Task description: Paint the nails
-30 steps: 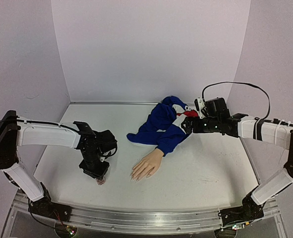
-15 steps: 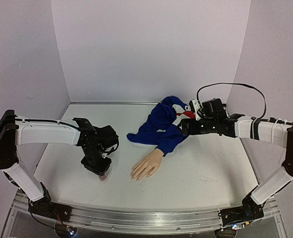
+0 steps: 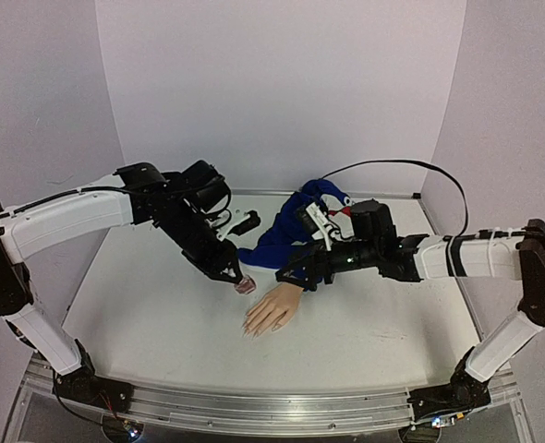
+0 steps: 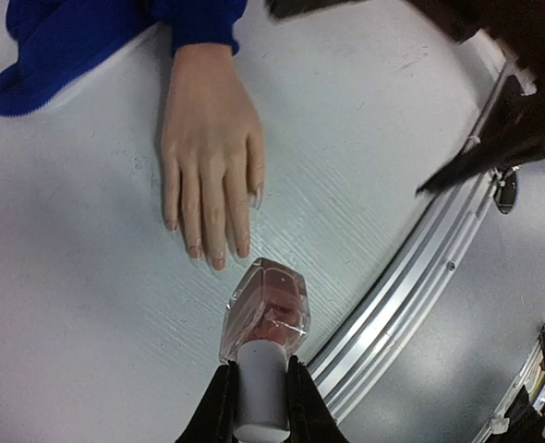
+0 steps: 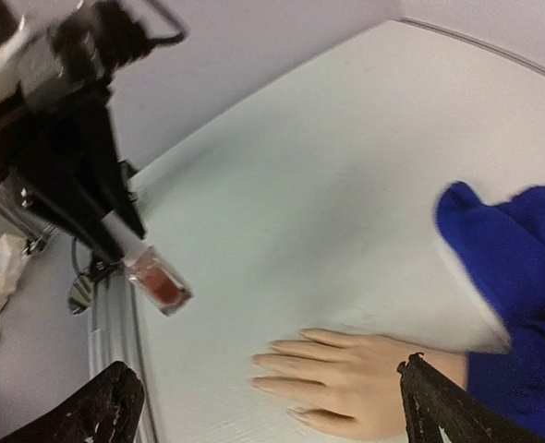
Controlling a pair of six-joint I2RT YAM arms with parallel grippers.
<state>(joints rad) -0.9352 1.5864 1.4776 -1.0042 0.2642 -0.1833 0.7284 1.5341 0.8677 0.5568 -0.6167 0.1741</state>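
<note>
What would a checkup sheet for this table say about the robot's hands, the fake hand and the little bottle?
Surface: white table, no spills seen; metal rail along the near edge.
Job's things: mannequin hand lies palm down with its fingers flat. Its nails look unpainted. The blue sleeve is bunched behind it. The polish bottle is capped, just beyond the fingertips.
Clutter: nothing seen.
Hands: left hand is shut on the bottle's white cap. Right hand is open over the mannequin hand, holding nothing.
Cables: black cable loops above the right arm.
Surroundings: plain pale walls.
</note>
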